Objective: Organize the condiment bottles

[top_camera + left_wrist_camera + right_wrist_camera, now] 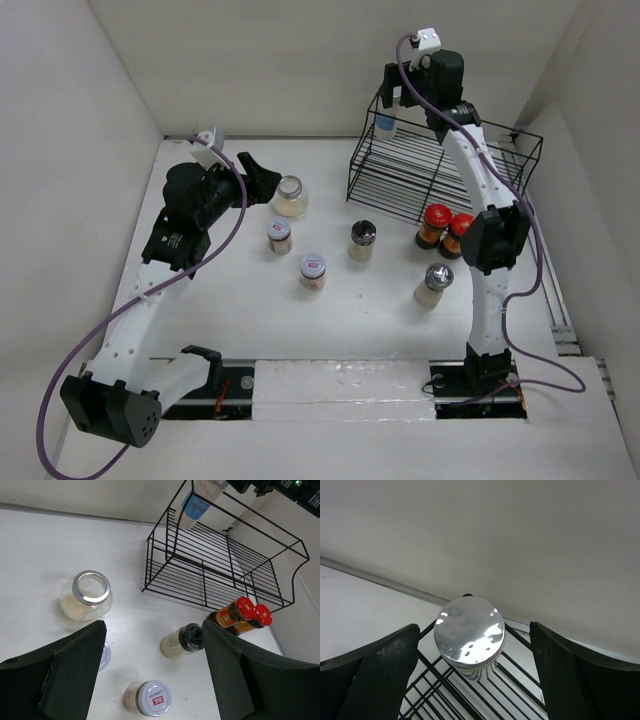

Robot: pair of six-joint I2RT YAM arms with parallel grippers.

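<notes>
Illumination is bright, even and diffuse, judged to come from overhead. Only short, soft shadows are cast on the white table top beneath the black wire rack. Patchy specular glare is recorded on the clear jar with the polished round silver lid. White surfaces are nearly washed out. All views are rendered sharp.

no legible text on the condiment bottles

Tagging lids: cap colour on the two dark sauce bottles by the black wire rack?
Both caps are red; clearest in left wrist view.
</notes>
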